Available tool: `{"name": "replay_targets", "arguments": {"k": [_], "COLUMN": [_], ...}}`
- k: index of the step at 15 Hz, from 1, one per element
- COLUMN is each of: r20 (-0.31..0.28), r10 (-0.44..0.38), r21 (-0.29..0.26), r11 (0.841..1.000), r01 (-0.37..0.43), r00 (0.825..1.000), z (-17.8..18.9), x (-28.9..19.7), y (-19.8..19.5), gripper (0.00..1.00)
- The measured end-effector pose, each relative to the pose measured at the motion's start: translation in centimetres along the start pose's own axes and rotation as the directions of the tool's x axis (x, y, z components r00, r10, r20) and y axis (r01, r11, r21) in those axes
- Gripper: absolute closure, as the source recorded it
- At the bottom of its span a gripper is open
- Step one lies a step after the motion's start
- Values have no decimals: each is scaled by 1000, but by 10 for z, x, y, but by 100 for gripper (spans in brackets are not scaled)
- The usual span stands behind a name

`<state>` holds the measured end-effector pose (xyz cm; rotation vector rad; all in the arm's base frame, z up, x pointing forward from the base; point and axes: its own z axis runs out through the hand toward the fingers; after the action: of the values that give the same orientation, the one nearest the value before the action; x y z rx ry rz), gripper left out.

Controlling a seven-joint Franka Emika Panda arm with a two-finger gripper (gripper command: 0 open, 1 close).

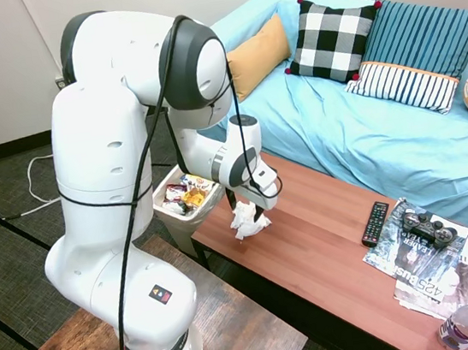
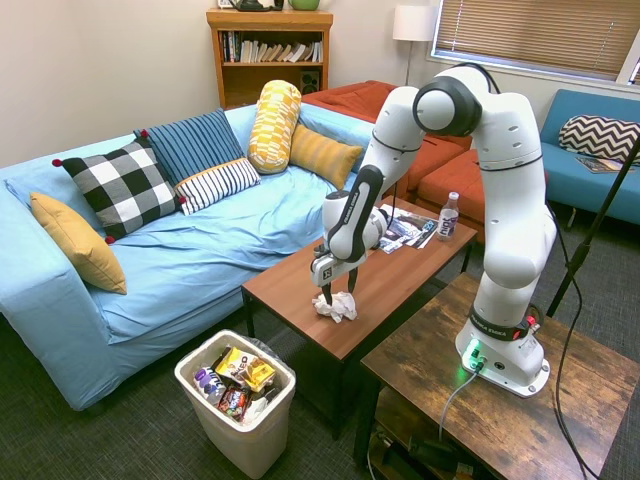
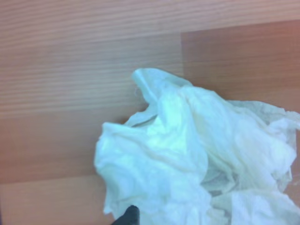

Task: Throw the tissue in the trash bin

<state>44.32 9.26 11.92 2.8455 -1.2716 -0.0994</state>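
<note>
Gripper: your gripper (image 2: pixel 337 296) points down over the near end of the coffee table (image 2: pixel 400 268), its fingers open on either side of the tissue (image 2: pixel 336 306).
Tissue: you see a crumpled white wad lying on the wood. In the wrist view the tissue (image 3: pixel 197 154) fills the lower right of the frame over the wood grain.
Trash bin: the off-white trash bin (image 2: pixel 240 432) stands on the carpet just off that end of the table, between it and the blue sofa (image 2: pixel 200 250); snack wrappers (image 2: pixel 232 380) lie inside it.
Far end of table: you have magazines (image 1: pixel 436 265), a remote control (image 1: pixel 375 223), a game controller (image 1: pixel 426 226) and a water bottle (image 1: pixel 467 325) well away from the tissue.
</note>
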Motion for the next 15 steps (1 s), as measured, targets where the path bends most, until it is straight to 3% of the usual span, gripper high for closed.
{"name": "replay_targets", "arguments": {"k": [4, 15], "r20": [14, 47], "r10": [3, -21], "r21": [-5, 22], "r11": [1000, 1000], "r01": [-3, 20], "r00": [1000, 999], "z": [32, 34], "x": [10, 22], "y": [-6, -4], "gripper": [100, 100]}}
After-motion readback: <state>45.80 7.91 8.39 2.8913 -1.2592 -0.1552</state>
